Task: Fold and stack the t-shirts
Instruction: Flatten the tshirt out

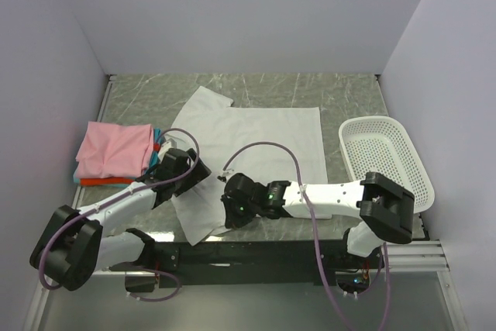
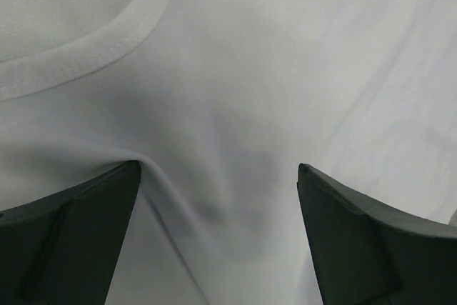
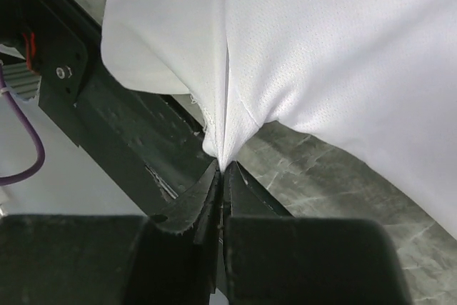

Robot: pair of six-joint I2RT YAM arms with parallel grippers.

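Note:
A white t-shirt (image 1: 256, 141) lies spread on the marble table, its near part bunched between my arms. My right gripper (image 1: 231, 215) is shut on a pinched fold of the white t-shirt (image 3: 235, 105) near the table's front edge. My left gripper (image 1: 198, 172) is open, its fingers (image 2: 71, 226) pressed down on the white cloth (image 2: 228, 105) just below the collar band (image 2: 107, 48). A folded stack sits at the left: a pink t-shirt (image 1: 115, 149) on top, teal (image 1: 157, 153) and orange-red (image 1: 105, 181) edges showing beneath.
A white perforated plastic basket (image 1: 385, 156) stands at the right edge of the table. The black front rail (image 3: 107, 105) runs just below the right gripper. Walls close in the left, back and right.

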